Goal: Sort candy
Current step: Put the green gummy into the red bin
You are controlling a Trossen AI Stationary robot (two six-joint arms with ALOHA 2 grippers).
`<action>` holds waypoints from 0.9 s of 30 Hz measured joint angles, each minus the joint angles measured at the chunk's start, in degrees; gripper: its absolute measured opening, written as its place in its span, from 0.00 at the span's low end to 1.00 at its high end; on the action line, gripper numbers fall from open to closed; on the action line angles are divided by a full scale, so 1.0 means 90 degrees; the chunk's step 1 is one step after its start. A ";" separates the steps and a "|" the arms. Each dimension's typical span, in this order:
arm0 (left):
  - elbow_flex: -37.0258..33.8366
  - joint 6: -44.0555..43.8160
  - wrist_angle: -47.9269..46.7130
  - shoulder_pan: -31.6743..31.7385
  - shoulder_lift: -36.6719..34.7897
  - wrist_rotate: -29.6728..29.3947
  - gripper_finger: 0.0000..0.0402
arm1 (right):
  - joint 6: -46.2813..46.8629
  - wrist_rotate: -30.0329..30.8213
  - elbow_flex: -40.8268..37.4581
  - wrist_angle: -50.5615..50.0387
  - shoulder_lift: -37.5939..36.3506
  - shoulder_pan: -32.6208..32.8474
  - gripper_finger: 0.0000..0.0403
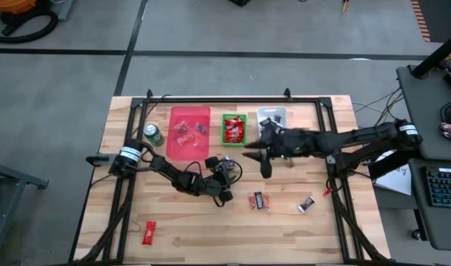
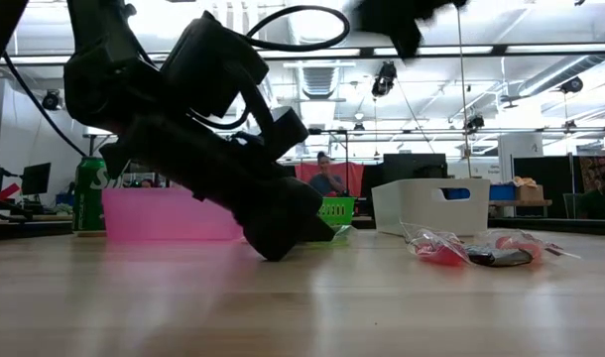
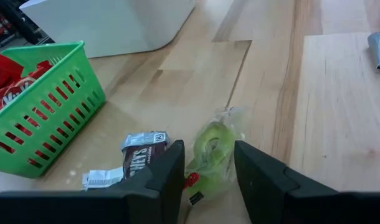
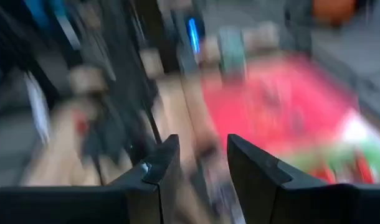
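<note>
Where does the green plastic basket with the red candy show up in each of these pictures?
High view: the green plastic basket sits at the table's far edge, between the pink tray and the white bin.
Low view: a green sliver behind the dark arm, right of the pink tray.
Left wrist view: at the picture's left.
Right wrist view: too blurred to tell.
Shared landmark: the white bin.

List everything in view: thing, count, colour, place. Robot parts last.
Flat pink plastic bin: 1, table rear, some sweets inside.
Green slotted basket: 1, beside it, red sweets inside.
White plastic bin: 1, right of the basket.
Green drink can: 1, left of the pink bin.
Loose candy: red front left; dark, silver front right; green clear-wrapped sweet between the left fingers.
Left gripper: open, at table level.
Right gripper: open, raised mid-table.
</note>
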 joint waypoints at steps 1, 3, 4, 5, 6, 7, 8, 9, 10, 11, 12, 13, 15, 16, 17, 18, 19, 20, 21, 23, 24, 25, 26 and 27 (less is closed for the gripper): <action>0.0000 -0.0032 -0.0024 -0.0001 0.0000 -0.0001 0.29 | -0.0097 -0.0001 0.0011 0.0596 -0.0023 0.0000 0.30; 0.0000 -0.0077 -0.0067 -0.0001 0.0000 -0.0001 0.24 | -0.0256 -0.0004 0.0032 0.1603 -0.0041 -0.0017 0.29; 0.0000 -0.0085 -0.0070 -0.0002 0.0000 -0.0001 0.21 | -0.0369 -0.0007 0.0035 0.1910 -0.0044 -0.0020 0.29; 0.0000 -0.0082 -0.0074 -0.0002 0.0000 -0.0001 0.18 | -0.0478 -0.0011 0.0058 0.2011 -0.0044 -0.0035 0.28; 0.0000 -0.0087 -0.0077 -0.0002 0.0000 -0.0001 0.15 | -0.0585 -0.0010 0.0118 0.1959 -0.0050 -0.0044 0.27; -0.0001 -0.0115 -0.0082 -0.0007 0.0000 -0.0003 0.11 | -0.0642 -0.0014 0.0164 0.1879 -0.0061 -0.0045 0.25; 0.0000 -0.0146 -0.0096 -0.0010 -0.0002 -0.0009 0.07 | -0.0658 -0.0007 0.0204 0.1794 -0.0070 -0.0048 0.24; 0.0000 -0.0177 -0.0119 -0.0021 -0.0015 -0.0011 0.04 | -0.0644 -0.0012 0.0259 0.1751 -0.0089 -0.0041 0.22; -0.0004 -0.0220 -0.0127 -0.0031 -0.0029 -0.0023 0.02 | -0.0592 -0.0054 0.0308 0.1727 -0.0124 -0.0009 0.21; -0.0011 -0.0249 -0.0128 -0.0042 -0.0044 -0.0032 0.02 | -0.0563 -0.0147 0.0329 0.1729 -0.0154 0.0036 0.18; -0.0013 -0.0250 -0.0137 -0.0066 -0.0063 -0.0032 0.02 | -0.0512 -0.0273 0.0361 0.1742 -0.0182 0.0080 0.16; -0.0015 -0.0247 -0.0163 -0.0086 -0.0098 -0.0030 0.02 | -0.0430 -0.0384 0.0400 0.1764 -0.0193 0.0129 0.13; -0.0032 -0.0214 -0.0200 -0.0145 -0.0196 0.0025 0.01 | -0.0378 -0.0547 0.0441 0.1754 -0.0253 0.0243 0.08; -0.0033 -0.0214 -0.0240 -0.0172 -0.0278 0.0066 0.01 | -0.0378 -0.0552 0.0469 0.1735 -0.0294 0.0295 0.05; -0.0036 -0.0217 -0.0288 -0.0204 -0.0381 0.0081 0.00 | -0.0376 -0.0554 0.0509 0.1741 -0.0352 0.0350 0.04; -0.0036 -0.0210 -0.0304 -0.0227 -0.0501 0.0101 0.00 | -0.0337 -0.0553 0.0539 0.1760 -0.0442 0.0398 0.03; -0.0035 -0.0198 -0.0343 -0.0247 -0.0639 0.0113 0.00 | -0.0254 -0.0554 0.0555 0.1771 -0.0553 0.0426 0.03; -0.0033 -0.0198 -0.0444 -0.0277 -0.0801 0.0111 0.00 | -0.0164 -0.0554 0.0575 0.1757 -0.0641 0.0435 0.03; -0.0032 -0.0196 -0.0577 -0.0297 -0.0970 0.0110 0.00 | -0.0027 -0.0569 0.0605 0.1677 -0.0744 0.0435 0.03; -0.0032 -0.0199 -0.0907 -0.0341 -0.1347 0.0111 0.00 | 0.0146 -0.0568 0.0617 0.1153 -0.0964 0.0432 0.03; -0.0032 -0.0199 -0.1113 -0.0363 -0.1560 0.0110 0.00 | 0.0223 -0.0529 0.0617 0.0831 -0.1052 0.0431 0.03; -0.0032 -0.0201 -0.1368 -0.0371 -0.1786 0.0111 0.00 | 0.0333 -0.0443 0.0617 0.0433 -0.1139 0.0430 0.03; -0.0032 -0.0205 -0.1557 -0.0376 -0.1980 0.0107 0.00 | 0.0450 -0.0290 0.0614 -0.0058 -0.1216 0.0430 0.03; -0.0027 -0.0222 -0.1799 -0.0379 -0.2205 0.0108 0.00 | 0.0539 -0.0113 0.0610 -0.0508 -0.1265 0.0430 0.03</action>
